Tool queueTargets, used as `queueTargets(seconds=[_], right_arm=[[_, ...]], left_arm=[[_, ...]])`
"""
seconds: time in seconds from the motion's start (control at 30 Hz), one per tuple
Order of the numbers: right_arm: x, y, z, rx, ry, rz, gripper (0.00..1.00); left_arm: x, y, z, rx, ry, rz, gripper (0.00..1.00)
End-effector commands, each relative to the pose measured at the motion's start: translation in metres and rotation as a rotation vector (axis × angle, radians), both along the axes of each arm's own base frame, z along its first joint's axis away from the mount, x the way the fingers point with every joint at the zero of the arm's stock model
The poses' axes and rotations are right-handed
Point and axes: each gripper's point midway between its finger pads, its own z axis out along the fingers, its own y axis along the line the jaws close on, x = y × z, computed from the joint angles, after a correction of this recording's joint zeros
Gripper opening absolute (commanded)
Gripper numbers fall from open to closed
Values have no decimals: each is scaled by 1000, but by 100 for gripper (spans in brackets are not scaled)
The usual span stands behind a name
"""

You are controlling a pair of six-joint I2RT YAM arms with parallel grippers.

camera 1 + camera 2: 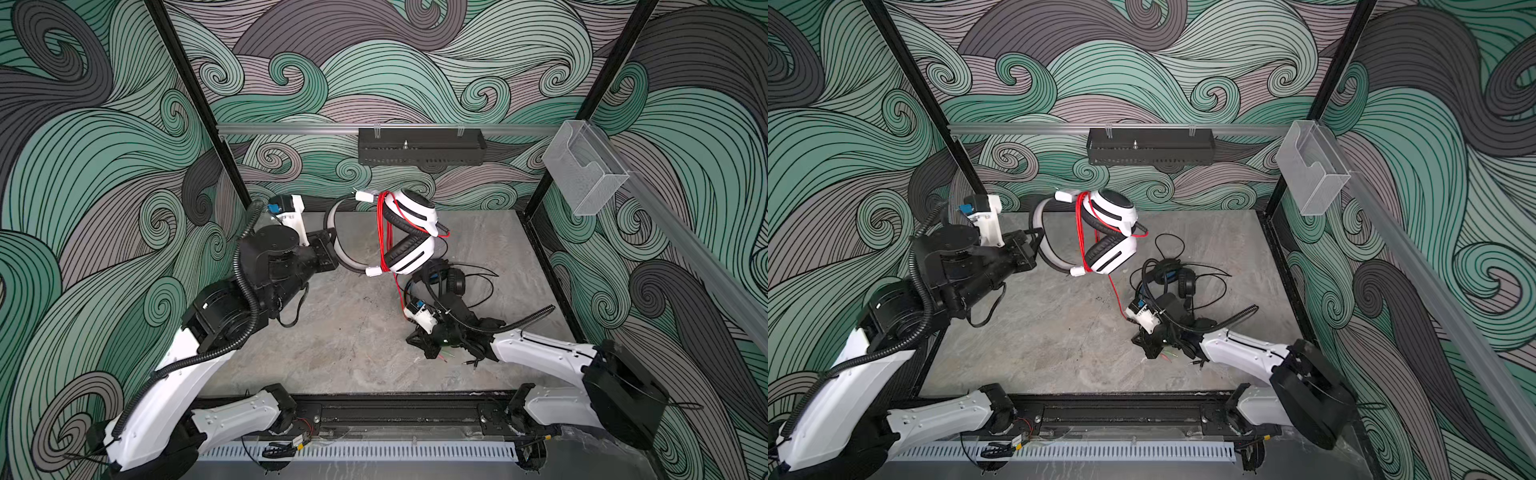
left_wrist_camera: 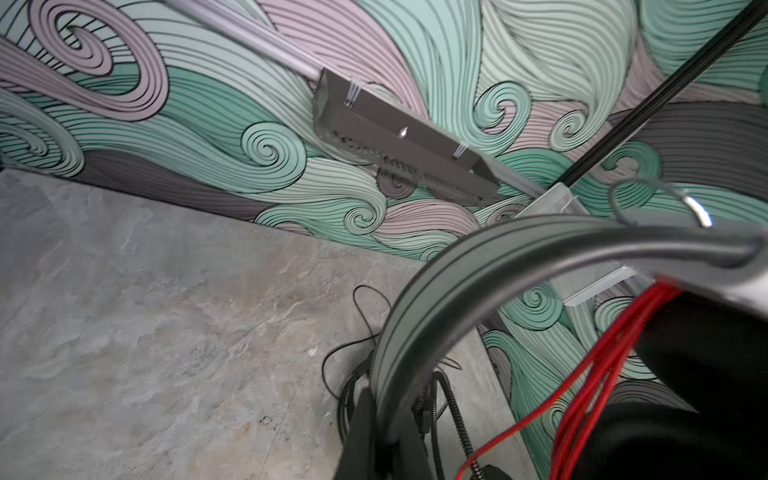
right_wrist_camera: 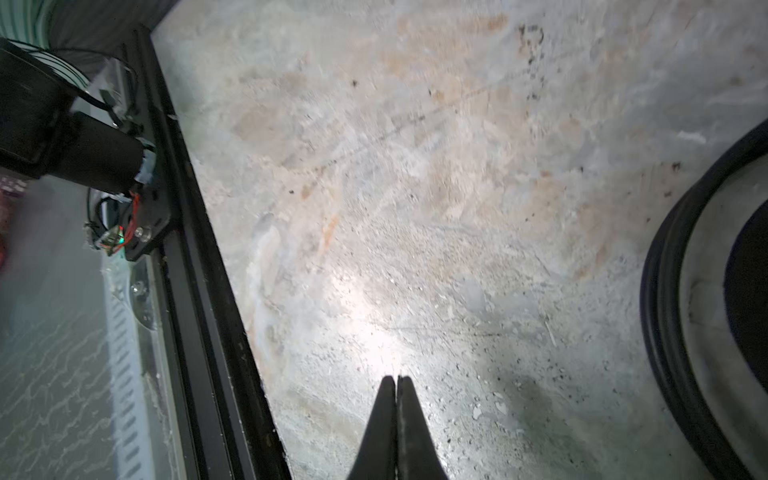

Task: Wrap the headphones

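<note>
Clerk: Item one, left arm?

Checker: Lifted from the near left corner of the table (image 1: 332, 332), elbow bent, wrist about level, reaching toward the far middle. Left gripper (image 1: 336, 248): clamped narrow on the headband (image 2: 478, 266) of the white headset (image 1: 411, 210).

Clerk: Item two, right arm?

Checker: Stretched low from the near right corner toward the table's centre, wrist tipped down. Right gripper (image 3: 397, 379): jaws pressed together, nothing between them, tips close over bare table.

Clerk: Containers?

Checker: Black tray (image 1: 422, 151), mounted above the far edge; a small metal stud (image 1: 405, 144) shows inside. Clear plastic bin (image 1: 584, 166), mounted above the right edge; contents cannot be made out.

Clerk: Headsets, relative to the grippers?

Checker: White headset: held up near the far edge, ear cups (image 1: 409, 253) on the side away from the left gripper. Red cord (image 1: 384, 232) looped in several turns between the two headband ends; one strand drops to beside the right wrist, end hidden. Black headset (image 1: 444, 278): lying on the table right of centre, just beyond the right gripper toward the far edge, apart from its jaws. Black cord (image 1: 493, 289) in loose loops around it.
</note>
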Motion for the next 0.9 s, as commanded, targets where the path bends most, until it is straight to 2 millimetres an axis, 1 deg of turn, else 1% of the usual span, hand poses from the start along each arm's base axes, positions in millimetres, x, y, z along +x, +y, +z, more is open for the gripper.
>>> queueTargets(seconds=[0.0, 0.07, 0.17, 0.27, 0.33, 0.4, 0.47, 0.53, 0.63, 0.7, 0.8, 0.87], right_arm=[[9, 0, 3, -17, -25, -12, 7], [6, 2, 4, 1, -21, -5, 8], [1, 4, 6, 31, -8, 9, 10], [0, 3, 4, 25, -3, 13, 15], [-3, 5, 8, 50, -1, 25, 20], [-5, 10, 17, 98, -7, 43, 22], [-8, 13, 25, 134, -16, 56, 21], [-9, 15, 36, 169, -32, 68, 17], [-10, 14, 47, 195, -60, 70, 10], [-9, 15, 50, 202, -71, 70, 10], [-5, 20, 54, 212, -74, 75, 15], [-3, 22, 52, 205, -70, 77, 14]], left_arm=[[-5, 24, 34, -158, -110, 99, 0], [-6, 27, 29, -145, -105, 103, 0], [-6, 30, 30, -122, -107, 109, 0], [-5, 31, 33, -120, -116, 110, 0], [-4, 31, 35, -126, -117, 108, 0], [-3, 31, 38, -135, -119, 105, 0], [-3, 32, 43, -145, -129, 102, 0], [-4, 30, 51, -152, -142, 87, 0], [-6, 25, 64, -166, -156, 57, 0], [-6, 21, 70, -177, -162, 37, 0], [-5, 17, 78, -189, -173, 18, 0], [-5, 14, 82, -198, -176, 8, 0]])
